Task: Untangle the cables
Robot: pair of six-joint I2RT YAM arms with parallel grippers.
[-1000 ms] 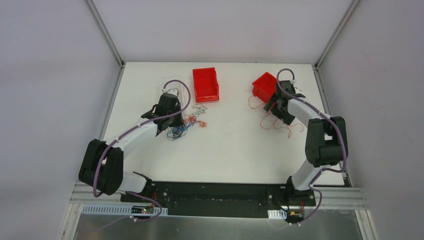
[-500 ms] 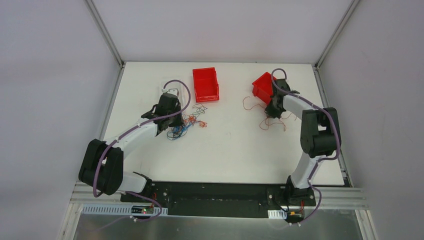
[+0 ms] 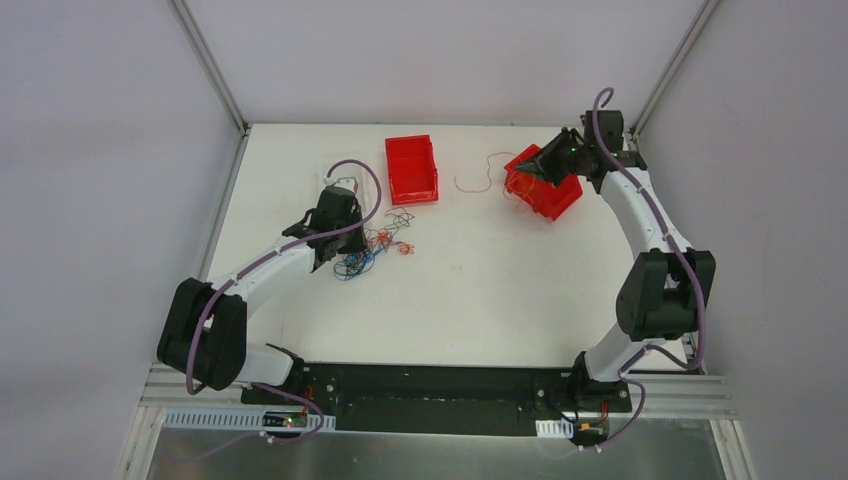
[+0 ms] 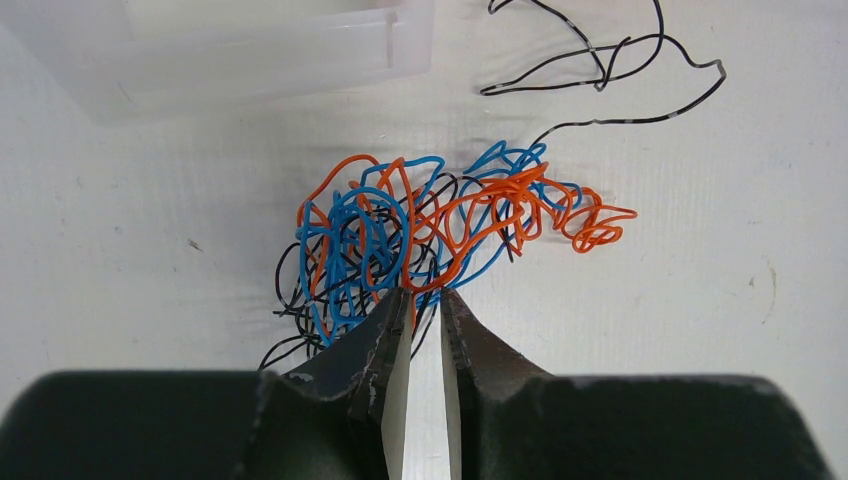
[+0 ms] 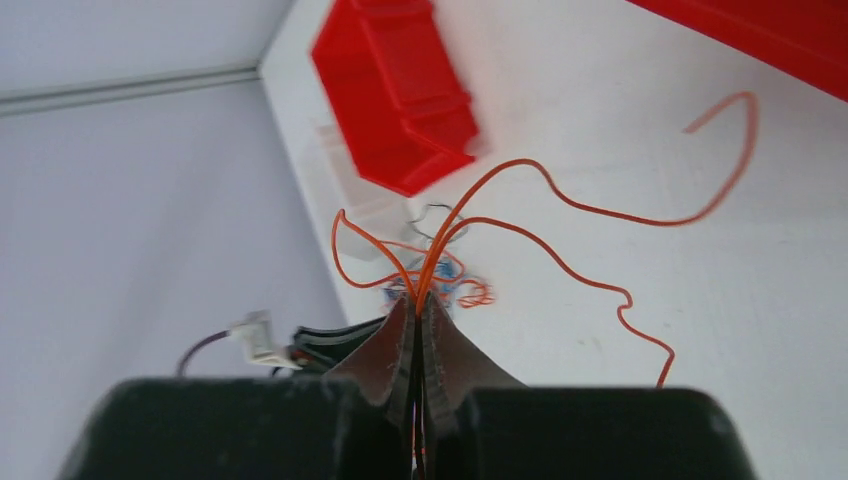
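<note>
Evidently pinched tangled blue, orange and black wire knot point(image 4: 400, 230) in narrow left hand point(image 4: 422, 296) as anchor; clamped thin orange strands point(image 5: 580, 205) in right hand point(image 5: 418, 300), well right of knot.

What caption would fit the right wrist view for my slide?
Right claw shut on thin orange cables, with a red bin and the white table beyond.

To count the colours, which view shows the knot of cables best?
The left wrist view: the knot of cables fills mid-frame, blue, orange and black strands distinct. The top external view shows it small; the right wrist view, tiny and blurred.
</note>
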